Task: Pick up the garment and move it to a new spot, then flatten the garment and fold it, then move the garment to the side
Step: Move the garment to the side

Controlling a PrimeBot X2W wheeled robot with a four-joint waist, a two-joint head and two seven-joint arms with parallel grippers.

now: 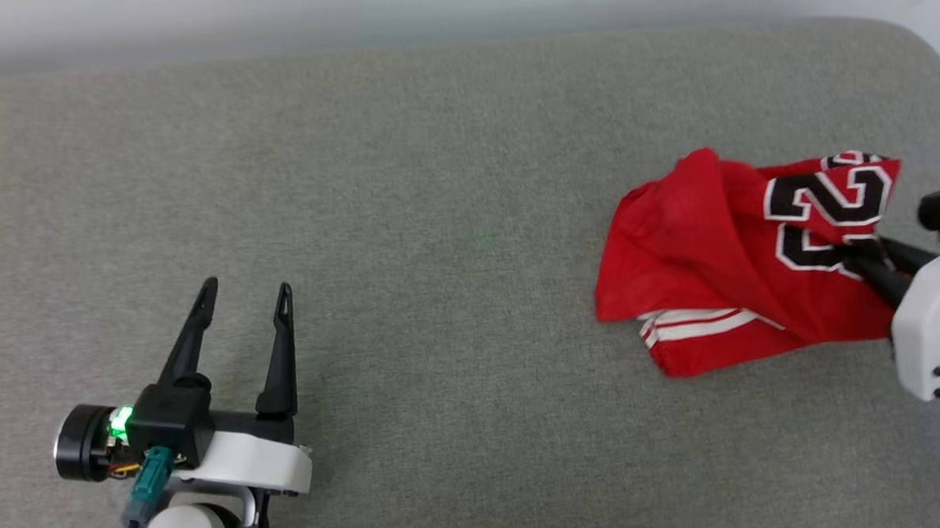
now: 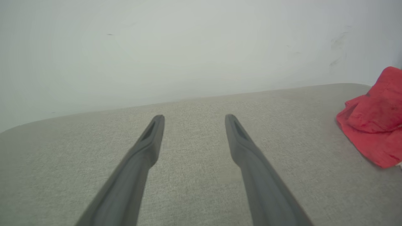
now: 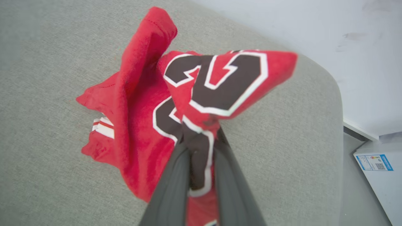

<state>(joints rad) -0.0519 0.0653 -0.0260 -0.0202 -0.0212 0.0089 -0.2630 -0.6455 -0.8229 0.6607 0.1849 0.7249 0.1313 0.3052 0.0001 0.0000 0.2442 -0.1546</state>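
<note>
Ahead of the left gripper (image 1: 248, 286), between its two spread dark fingers and on both sides, the flat grey cloth cushion (image 1: 440, 215) lies bare, with wide room to pass. Well off to its right, the soft crumpled red jersey shirt (image 1: 701, 250) sits in a heap, pinched by the right gripper (image 1: 857, 257). Past that gripper's tips stands the plain white wall (image 3: 314, 31). A white box with a blue label (image 3: 377, 175) sits low on its right.
</note>
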